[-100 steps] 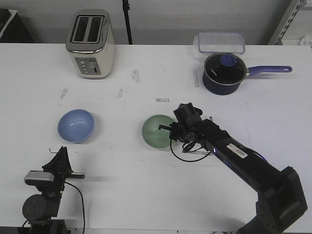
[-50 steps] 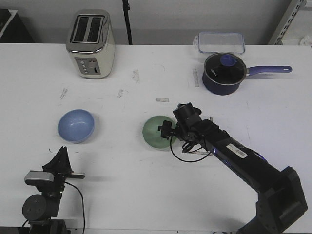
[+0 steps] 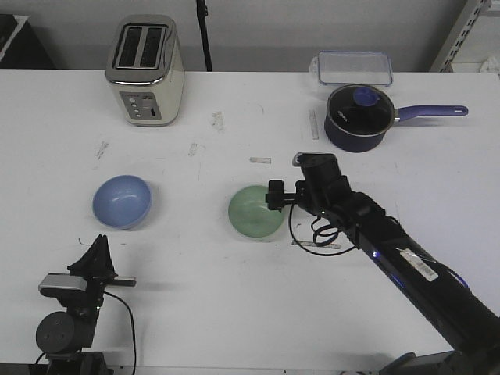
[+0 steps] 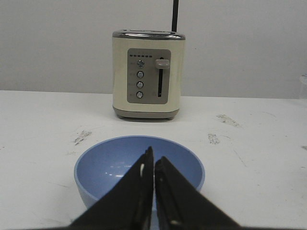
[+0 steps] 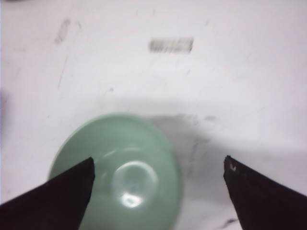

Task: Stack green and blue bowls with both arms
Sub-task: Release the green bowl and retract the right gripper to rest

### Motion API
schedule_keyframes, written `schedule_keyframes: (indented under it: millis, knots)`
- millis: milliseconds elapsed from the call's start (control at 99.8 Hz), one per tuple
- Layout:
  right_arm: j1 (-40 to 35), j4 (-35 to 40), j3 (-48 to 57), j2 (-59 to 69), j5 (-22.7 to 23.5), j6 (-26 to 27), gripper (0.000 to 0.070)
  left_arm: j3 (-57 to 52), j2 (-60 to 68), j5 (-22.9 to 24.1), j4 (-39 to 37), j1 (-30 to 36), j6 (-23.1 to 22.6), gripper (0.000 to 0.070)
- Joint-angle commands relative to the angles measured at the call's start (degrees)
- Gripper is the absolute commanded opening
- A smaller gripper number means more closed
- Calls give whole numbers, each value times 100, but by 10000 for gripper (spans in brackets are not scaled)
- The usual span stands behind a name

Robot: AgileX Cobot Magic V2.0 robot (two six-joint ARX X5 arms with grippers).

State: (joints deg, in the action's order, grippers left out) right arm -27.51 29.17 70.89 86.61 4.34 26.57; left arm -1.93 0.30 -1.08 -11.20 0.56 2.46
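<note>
Right pincer [image 3: 273, 195] hangs over the far-right rim of the green bowl [image 3: 255, 212], spread wide. In the right wrist view both black fingers [image 5: 57, 191] stand far apart with most of the bowl between them and nothing gripped. That wide stance reads as a set-up to take the rim, though whether a finger touches the bowl I cannot tell.

Moving outward, the green bowl sits mouth up near the middle of the bench [image 3: 234, 312], flat on its base. It is round, so it has no long axis to speak of; its opening faces straight up, ready to lift or to receive another bowl.

Over to the left pincer [image 4: 153, 191]: it is pressed narrow, fingers nearly meeting, holding nothing, and it looks straight at the blue bowl [image 4: 139, 167]. That bowl also rests mouth up, well apart from the green one, on the left side of the bench. The left arm [image 3: 78, 293] sits low at the front edge, parked and aimed, I'd judge, for its turn.

Behind the blue bowl stands a toaster [image 4: 147, 74], upright, controls facing the left arm.
</note>
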Motion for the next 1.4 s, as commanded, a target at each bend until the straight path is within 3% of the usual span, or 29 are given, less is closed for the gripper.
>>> schedule_keyframes:
  millis: [0, 190, 201, 321, 642, 812, 1003, 1233, 1393]
  knots:
    - [168, -46, 114, -96, -31, -778, 557, 122, -11, -7, -85, -2, -7, 2]
    - [907, -44, 105, -636, -28, -2140, 353, 122, -11, -7, -83, -2, -7, 2]
    - [1211, -55, 103, -852, -28, -2474, 231, 122, -11, -7, -83, -2, -7, 2]
    - [1698, -72, 74, -1156, -28, -2800, 1, 122, -11, -7, -85, -2, -7, 2]
    - [2848, -1556, -1156, -2358, 321, -3307, 4, 122, -11, -7, -83, -2, -7, 2]
    - [3202, -2660, -2315, -3158, 540, -3305, 4, 122, -11, -7, -83, -2, -7, 2]
    - [3316, -3397, -3589, -4227, 533, -3237, 4, 122, -11, -7, -83, -2, -7, 2]
    - [3316, -3624, -4841, -5825, 527, -3189, 5, 122, -11, -7, -83, -2, -7, 2]
    - [3316, -3222, -5254, -6946, 481, -2997, 4, 122, -11, -7, -83, -2, -7, 2]
